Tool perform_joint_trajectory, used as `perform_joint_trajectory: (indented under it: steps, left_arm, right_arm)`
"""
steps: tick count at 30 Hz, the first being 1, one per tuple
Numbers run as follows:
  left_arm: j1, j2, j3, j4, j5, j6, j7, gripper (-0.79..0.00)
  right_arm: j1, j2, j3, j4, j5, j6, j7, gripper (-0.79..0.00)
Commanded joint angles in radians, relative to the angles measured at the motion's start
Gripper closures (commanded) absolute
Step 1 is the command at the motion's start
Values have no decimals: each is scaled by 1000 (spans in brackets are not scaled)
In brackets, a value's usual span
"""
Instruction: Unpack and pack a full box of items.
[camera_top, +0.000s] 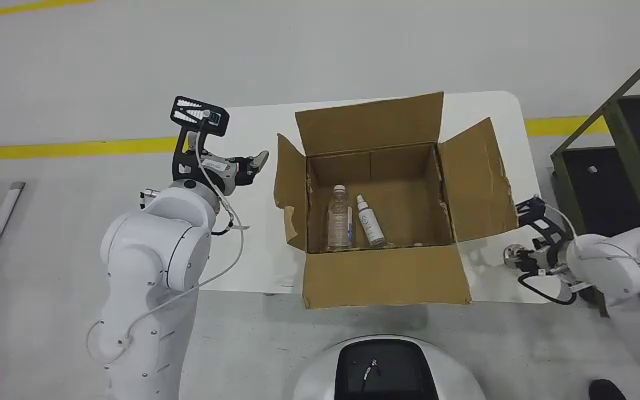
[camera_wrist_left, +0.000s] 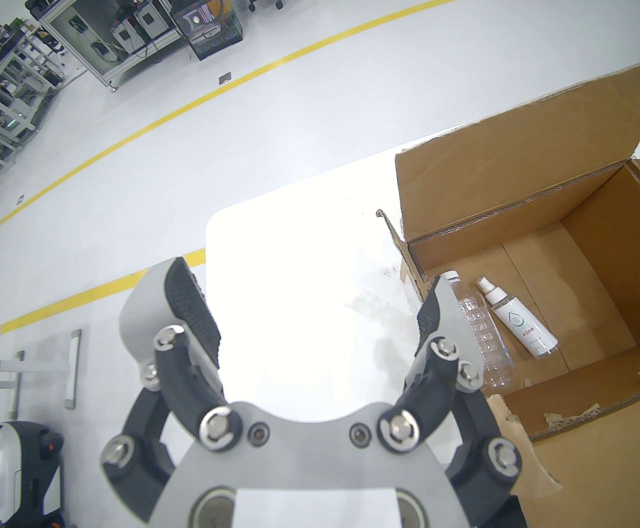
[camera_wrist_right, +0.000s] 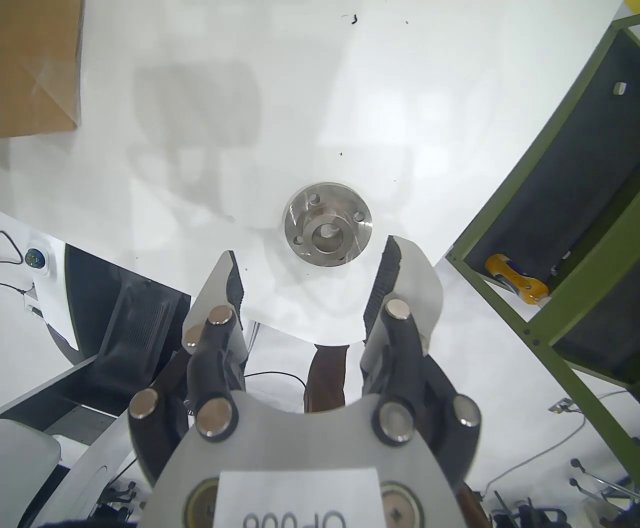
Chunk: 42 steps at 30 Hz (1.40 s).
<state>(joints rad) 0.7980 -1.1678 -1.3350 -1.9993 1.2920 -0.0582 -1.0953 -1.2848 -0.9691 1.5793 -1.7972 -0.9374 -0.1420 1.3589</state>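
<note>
An open cardboard box (camera_top: 385, 275) stands in the middle of the white table (camera_top: 250, 245). On its floor lie a clear plastic bottle (camera_top: 340, 216) and a white spray bottle (camera_top: 370, 220), side by side; the left wrist view also shows the clear bottle (camera_wrist_left: 477, 332) and the spray bottle (camera_wrist_left: 520, 325). My left gripper (camera_wrist_left: 307, 277) hovers open and empty over the table left of the box, also seen from above (camera_top: 250, 165). My right gripper (camera_wrist_right: 312, 254) is open at the table's right front corner (camera_top: 525, 258), just short of a round metal flange (camera_wrist_right: 327, 230) lying flat on the table.
All four box flaps (camera_top: 478, 180) are folded outward; the left one is torn. A green-framed rack (camera_wrist_right: 555, 210) stands right of the table with a yellow item (camera_wrist_right: 515, 277) in it. Bare table lies left of the box.
</note>
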Motion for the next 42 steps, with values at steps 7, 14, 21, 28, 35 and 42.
perform_joint_trajectory:
  steps: [7, 14, 21, 28, 35, 42]
  left_arm:
    - [0, 0, 0, 0, 0, 0, 0, -785]
    - [0, 0, 0, 0, 0, 0, 0, -785]
    - [0, 0, 0, 0, 0, 0, 0, -785]
    - [0, 0, 0, 0, 0, 0, 0, -785]
    - [0, 0, 0, 0, 0, 0, 0, -785]
    - [0, 0, 0, 0, 0, 0, 0, -785]
  right_arm:
    - [16, 0, -43, 43, -34, 10, -35, -526]
    - [27, 0, -56, 71, -30, 20, -58, -382]
    - [38, 1, -68, 86, -33, 27, -65, -336]
    - [40, 1, -78, 94, -36, 33, -76, -345]
    - [44, 2, -82, 102, -41, 44, -89, -299]
    - [49, 3, -88, 113, -37, 44, -94, -169]
